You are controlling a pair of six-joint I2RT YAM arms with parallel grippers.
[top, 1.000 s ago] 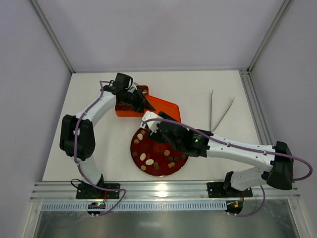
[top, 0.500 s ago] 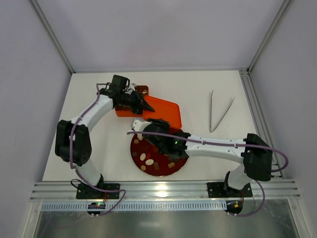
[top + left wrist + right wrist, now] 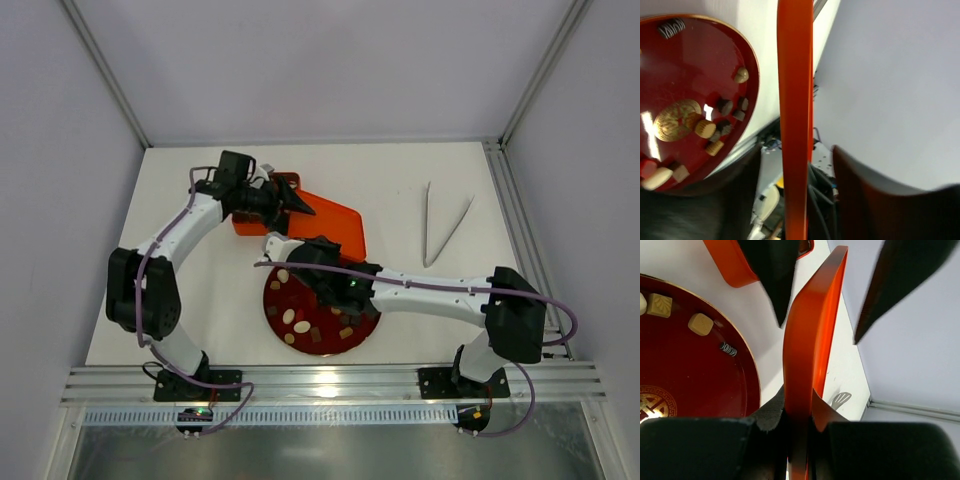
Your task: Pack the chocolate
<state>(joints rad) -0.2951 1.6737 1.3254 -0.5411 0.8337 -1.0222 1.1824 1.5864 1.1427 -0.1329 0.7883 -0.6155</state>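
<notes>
The chocolate (image 3: 301,326) lies as small tan, cream and dark pieces on a round red plate (image 3: 268,300). It also shows in the left wrist view as chocolate (image 3: 705,128) and in the right wrist view as chocolate (image 3: 701,324). An orange lid (image 3: 335,225) is held tilted in the air beside the orange box (image 3: 250,222). My right gripper (image 3: 283,248) is shut on the lid's near edge (image 3: 805,340). My left gripper (image 3: 292,196) is open. Its fingers (image 3: 771,280) stand either side of the lid's far edge (image 3: 795,100) without touching it.
A pair of metal tongs (image 3: 445,225) lies at the right of the white table. A small dark chocolate with white stripes rests near the plate's rim (image 3: 747,367). Grey walls close in the back and both sides.
My left gripper has opened and let go of the lid. My right gripper moved to the lid's near edge and shut on it.
</notes>
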